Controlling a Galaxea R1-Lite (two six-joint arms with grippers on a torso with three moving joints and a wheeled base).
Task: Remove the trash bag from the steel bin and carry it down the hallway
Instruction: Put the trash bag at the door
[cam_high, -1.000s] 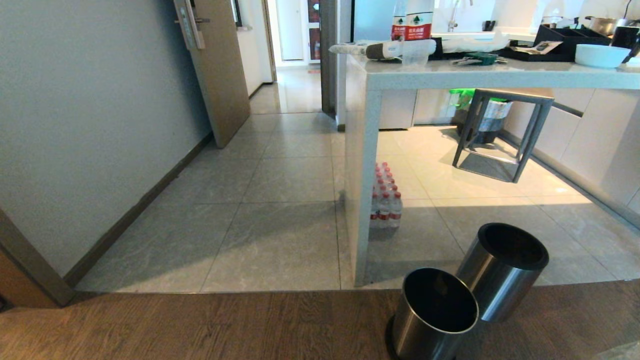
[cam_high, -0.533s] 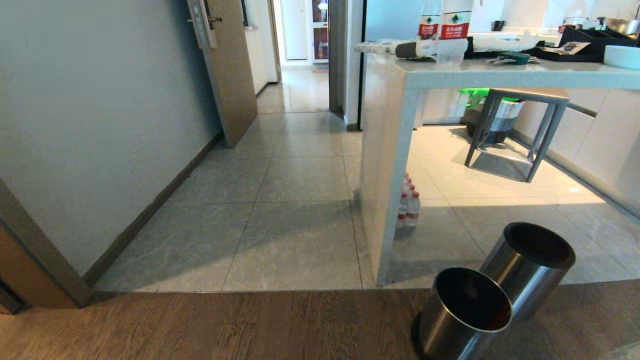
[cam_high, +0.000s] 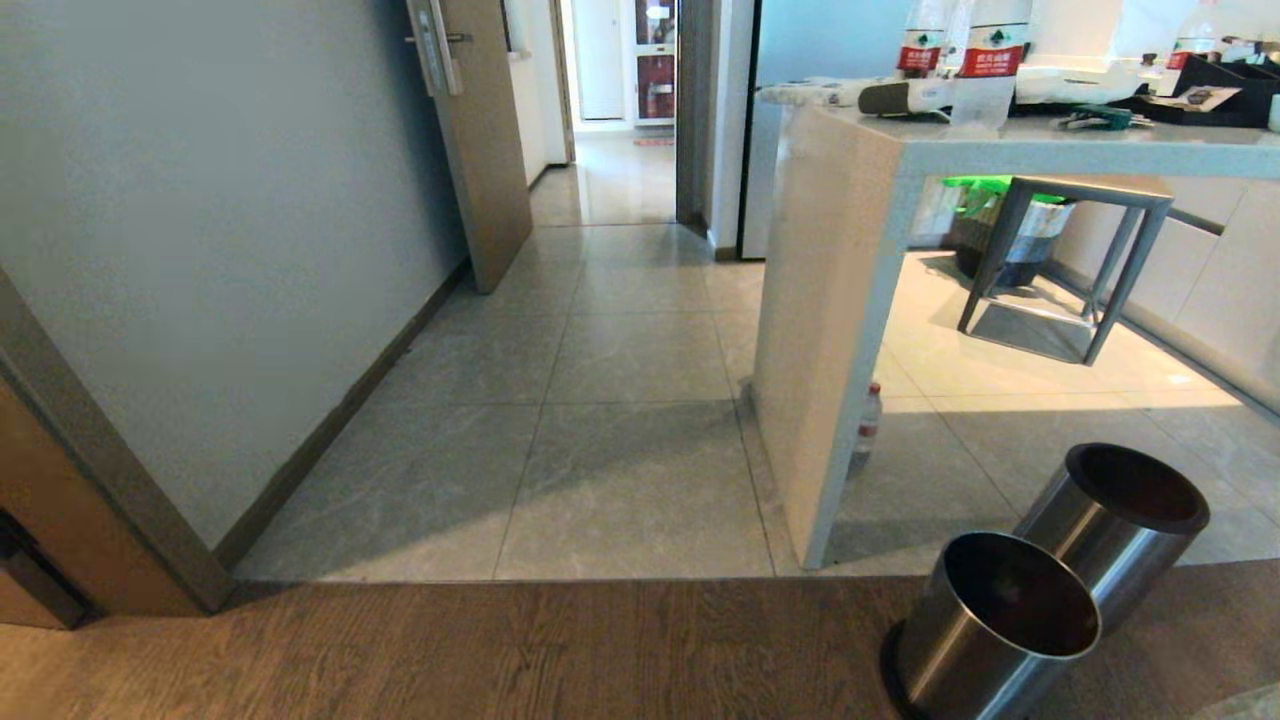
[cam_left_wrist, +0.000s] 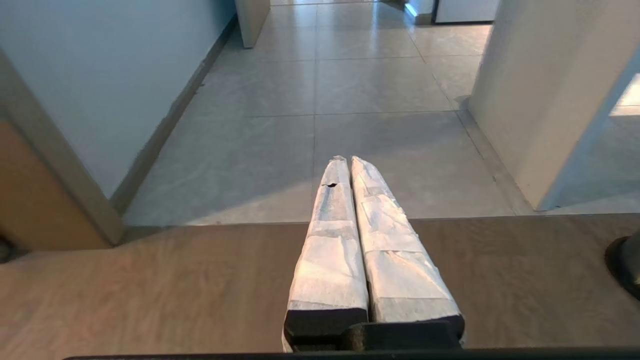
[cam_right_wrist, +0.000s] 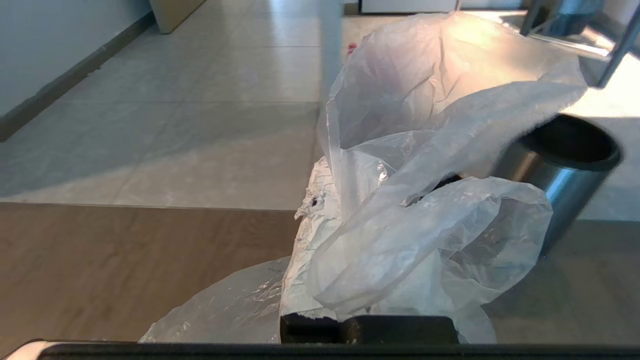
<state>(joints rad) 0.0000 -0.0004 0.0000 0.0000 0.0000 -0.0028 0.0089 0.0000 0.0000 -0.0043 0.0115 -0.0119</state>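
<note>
Head view: compared with the two preceding head views, the whole scene has shifted. The two steel bins (cam_high: 1000, 620) now sit further toward the lower right corner, the white table (cam_high: 880, 250) has moved rightward, and the hallway (cam_high: 620, 330) with its grey marbled tiles and wood-coloured door (cam_high: 480, 140) lies closer to the middle. Since everything moves together, this reads as the robot moving sideways to the left, not as any object being displaced. Both bins stand open and show no liner, so the removal step appears complete and the carrying step is under way. Neither arm appears in this view.

Right wrist view: the right gripper (cam_right_wrist: 350, 280) is closed on the trash bag (cam_right_wrist: 415, 200), whose thin, clear, crinkled film bunches over the taped fingers and hides most of them. The bag is thus off the floor, held in front of the robot, with one steel bin just behind it. Its long axis runs roughly along the fingers and away from the wrist; the far end opens into a loose, spread flap directed toward the tiled floor ahead. Which end is the mouth cannot be told.

Left wrist view: the left gripper (cam_left_wrist: 350, 165) is closed and empty, its taped fingers pressed together and pointing down the hallway.
</note>
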